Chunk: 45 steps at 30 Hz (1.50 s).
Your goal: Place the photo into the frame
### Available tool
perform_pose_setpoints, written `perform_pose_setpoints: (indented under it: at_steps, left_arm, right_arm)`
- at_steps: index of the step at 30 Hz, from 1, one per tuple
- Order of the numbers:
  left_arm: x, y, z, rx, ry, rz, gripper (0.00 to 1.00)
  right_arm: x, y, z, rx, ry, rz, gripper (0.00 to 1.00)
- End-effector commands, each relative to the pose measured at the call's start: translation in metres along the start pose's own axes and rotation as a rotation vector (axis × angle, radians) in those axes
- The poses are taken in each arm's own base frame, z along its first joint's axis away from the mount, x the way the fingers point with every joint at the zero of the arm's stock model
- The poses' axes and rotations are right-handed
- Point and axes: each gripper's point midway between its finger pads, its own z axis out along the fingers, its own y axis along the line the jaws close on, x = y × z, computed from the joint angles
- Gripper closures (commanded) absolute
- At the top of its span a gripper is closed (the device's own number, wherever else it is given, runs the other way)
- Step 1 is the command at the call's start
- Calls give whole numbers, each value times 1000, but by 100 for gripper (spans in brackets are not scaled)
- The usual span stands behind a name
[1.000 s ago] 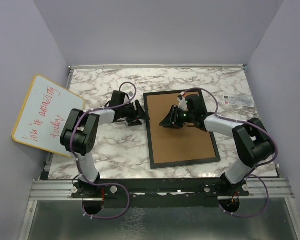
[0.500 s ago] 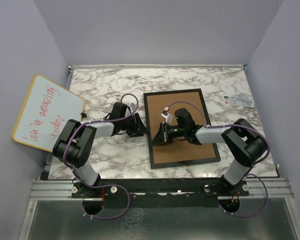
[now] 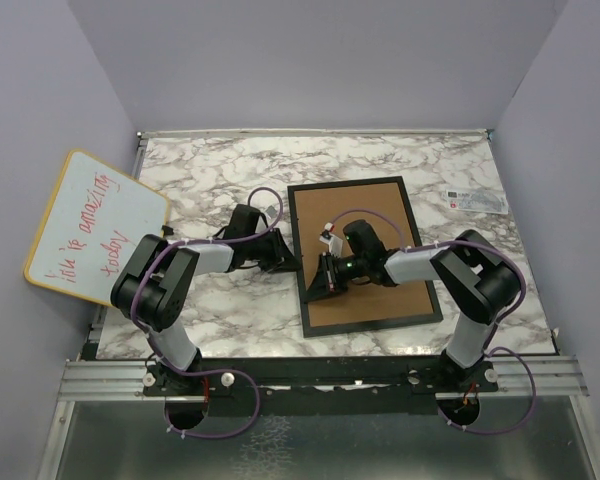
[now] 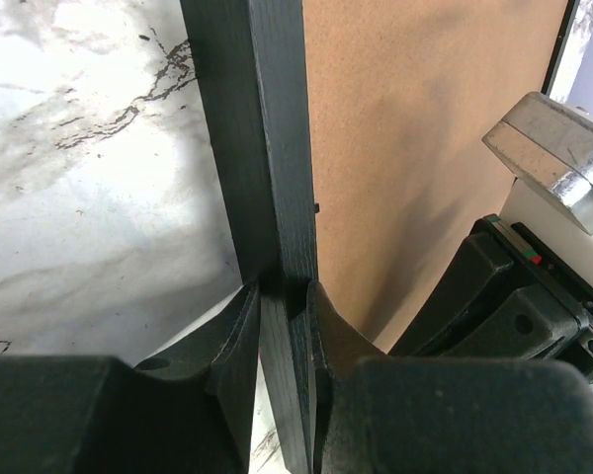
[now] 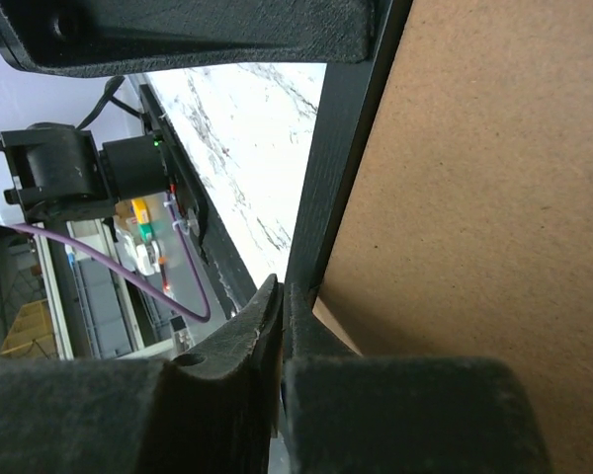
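The black frame [image 3: 380, 325] lies face down on the marble table, its brown backing board [image 3: 365, 215] facing up. My left gripper [image 3: 288, 262] reaches in from the left and is shut on the frame's left rail [image 4: 262, 148], which runs straight between its jaws [image 4: 285, 296]. My right gripper [image 3: 322, 278] sits over the same rail a little nearer the front. Its fingers [image 5: 282, 296] are pressed together at the rail's [image 5: 341, 148] inner edge beside the board [image 5: 484, 197], with nothing seen between them. The photo is hidden.
A yellow-rimmed whiteboard [image 3: 95, 228] with red writing leans off the table's left side. A small printed card [image 3: 475, 200] lies at the back right. The right arm's wrist [image 4: 534, 286] hangs close over the board. Purple walls enclose the table on three sides.
The right gripper moved from the board's middle to the frame's left rail and closed. The left gripper slid slightly forward along that rail and closed on it.
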Motion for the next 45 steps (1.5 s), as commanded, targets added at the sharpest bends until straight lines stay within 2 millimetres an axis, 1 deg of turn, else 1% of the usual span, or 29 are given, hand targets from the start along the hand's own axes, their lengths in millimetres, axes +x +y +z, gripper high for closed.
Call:
perform_pose_setpoints:
  at_steps: [1, 3, 7, 9, 14, 20, 31, 37, 41, 45]
  left_arm:
    - [43, 84, 6, -318, 70, -66, 88]
    - [48, 90, 4, -342, 84, -78, 89]
    - [53, 96, 1, -364, 88, -84, 91]
    - [54, 98, 1, -368, 88, -85, 91]
    - [54, 99, 0, -376, 85, -84, 91]
    - [54, 103, -4, -405, 83, -66, 92]
    - [59, 113, -8, -447, 95, -57, 92]
    - [58, 117, -9, -461, 103, -49, 92]
    - [56, 119, -9, -470, 106, -44, 93]
    - [53, 121, -9, -471, 106, -46, 93]
  right_arm:
    - [5, -2, 4, -7, 18, 6, 94]
    - [4, -6, 6, 7, 12, 16, 94]
    - [3, -16, 7, 54, -5, 44, 95]
    - [4, -25, 7, 97, -10, 58, 95]
    - [11, -56, 4, 245, -24, 125, 97]
    - [21, -78, 0, 326, -42, 151, 98]
    - [36, -98, -7, 371, -45, 154, 98]
    - [44, -102, -12, 378, -41, 148, 98]
    - [46, -108, -19, 389, -57, 162, 99]
    - [43, -112, -24, 404, -73, 175, 99]
